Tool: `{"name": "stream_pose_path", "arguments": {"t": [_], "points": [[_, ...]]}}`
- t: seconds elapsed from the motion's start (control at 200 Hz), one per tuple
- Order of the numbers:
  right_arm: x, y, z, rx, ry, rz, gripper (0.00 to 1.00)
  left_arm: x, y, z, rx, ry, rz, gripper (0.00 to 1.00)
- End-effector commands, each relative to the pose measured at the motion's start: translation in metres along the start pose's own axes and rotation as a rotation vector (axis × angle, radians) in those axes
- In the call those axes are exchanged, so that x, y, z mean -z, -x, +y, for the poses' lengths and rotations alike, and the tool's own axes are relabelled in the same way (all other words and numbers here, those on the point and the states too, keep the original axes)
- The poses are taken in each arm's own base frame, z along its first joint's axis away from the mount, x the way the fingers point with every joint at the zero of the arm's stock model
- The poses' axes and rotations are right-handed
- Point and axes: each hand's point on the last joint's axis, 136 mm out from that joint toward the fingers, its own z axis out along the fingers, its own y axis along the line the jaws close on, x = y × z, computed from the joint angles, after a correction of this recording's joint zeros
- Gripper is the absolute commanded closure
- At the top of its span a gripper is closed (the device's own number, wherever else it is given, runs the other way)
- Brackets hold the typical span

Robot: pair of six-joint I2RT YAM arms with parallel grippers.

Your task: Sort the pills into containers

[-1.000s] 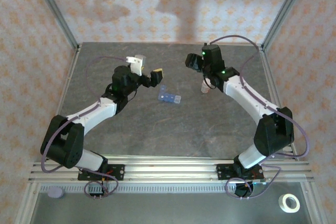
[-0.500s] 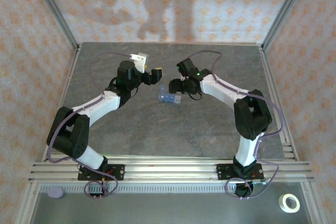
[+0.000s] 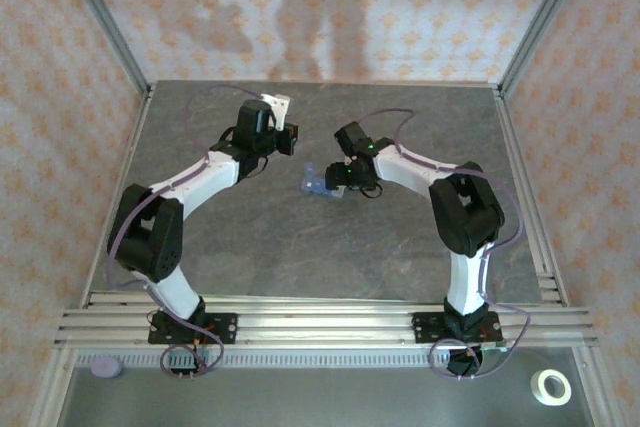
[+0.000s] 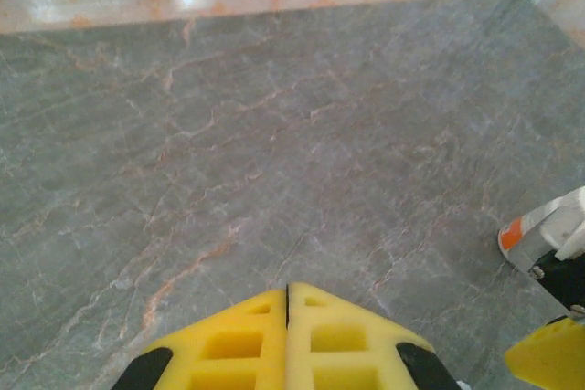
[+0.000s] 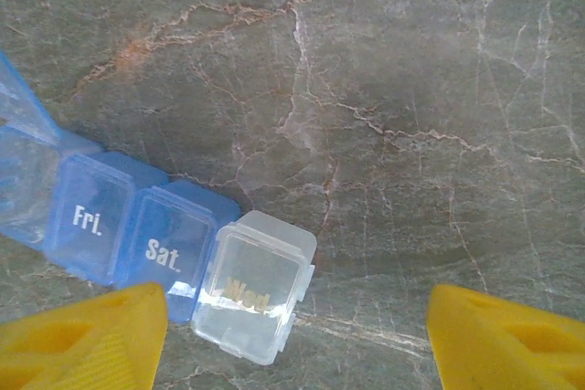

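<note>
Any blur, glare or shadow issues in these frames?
Top external: soft blotchy shadows on the back wall, table evenly lit, no glare. Left wrist: soft overall, left fingers blurred. Right wrist: sharp, pill organiser labels Fri. and Sat. readable, Wed. faint; right fingers out of focus.

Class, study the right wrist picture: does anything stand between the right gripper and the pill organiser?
Nothing visible does. The right gripper hangs open right above the organiser. The organiser's clear end compartment lies between the jaws, with bare table beside it.
</note>
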Motion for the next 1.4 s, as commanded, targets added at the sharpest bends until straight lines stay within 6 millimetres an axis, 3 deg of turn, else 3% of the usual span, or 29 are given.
{"name": "stream_pose_path", "arguments": {"t": [0.0, 0.586, 0.606, 0.886, 1.141, 1.391], "points": [[0.000, 0.008, -0.001, -0.004, -0.019, -0.017, 0.25, -0.003, -0.011, 0.005, 0.011, 0.018, 0.080, 1.00], [-0.016, 0.007, 0.007, -0.013, -0.010, 0.021, 0.26, -0.039, -0.033, -0.004, 0.106, -0.052, 0.258, 1.00], [-0.017, 0.007, 0.007, -0.014, -0.013, 0.022, 0.26, -0.047, -0.045, -0.001, 0.116, -0.049, 0.292, 1.00], [-0.021, 0.002, 0.001, -0.024, -0.033, 0.027, 0.26, -0.065, -0.062, -0.005, 0.137, -0.055, 0.384, 1.00], [-0.022, 0.001, -0.001, -0.032, -0.040, 0.029, 0.27, -0.076, -0.080, -0.008, 0.141, -0.049, 0.467, 1.00], [-0.024, 0.000, -0.002, -0.038, -0.046, 0.030, 0.27, -0.081, -0.087, -0.009, 0.144, -0.048, 0.497, 1.00]]}}
